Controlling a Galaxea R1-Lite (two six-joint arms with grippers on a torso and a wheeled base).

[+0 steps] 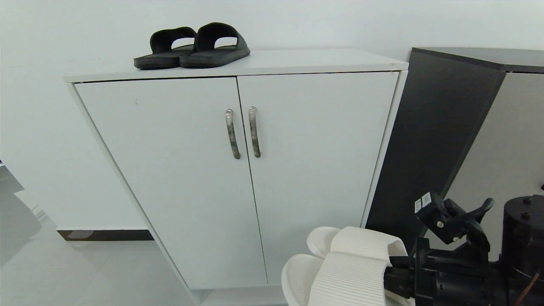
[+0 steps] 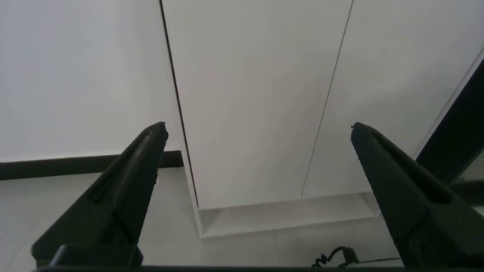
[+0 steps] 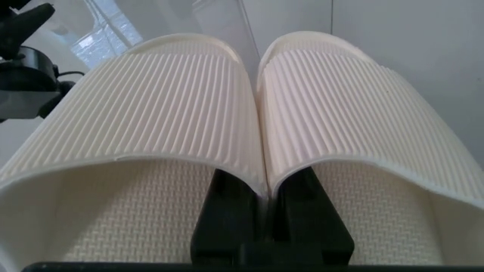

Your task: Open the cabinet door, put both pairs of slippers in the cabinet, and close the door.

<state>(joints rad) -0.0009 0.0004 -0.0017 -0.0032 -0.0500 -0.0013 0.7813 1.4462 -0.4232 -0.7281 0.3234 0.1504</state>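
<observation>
**Fig. Cabinet shut, one pair in hand.** The white cabinet (image 1: 323, 63) stands before me with its left door (image 1: 170, 178) and right door (image 1: 323, 170) both closed. Their two upright metal handles (image 1: 232, 134) sit side by side at the centre seam. The black slippers (image 1: 193, 46) lie on the cabinet's top, toward its left end, touching each other. The white slippers (image 1: 348, 267) are low at my right, in front of the right door's lower corner. My right claw (image 3: 266, 219) is clenched on this pair where the two ribbed straps meet (both inner strap edges pinched together). My left claw (image 2: 257, 128) hangs released, jaws wide, facing the lower part of the cabinet near the floor (image 2: 76, 204) and touching nothing. A dark cabinet (image 1: 433, 140) stands against the white one's right side.

**Step in hand, as I judge it:** opening a door, since nothing can go in yet. The free left claw is the one for it. It should rise to the left of the two handles and close across the bar rather than along it. The pull should follow an arc about the hinge at the door's outer edge, not run straight back. The held pair belongs low and back, out of the door's swing, with the grip firm.
</observation>
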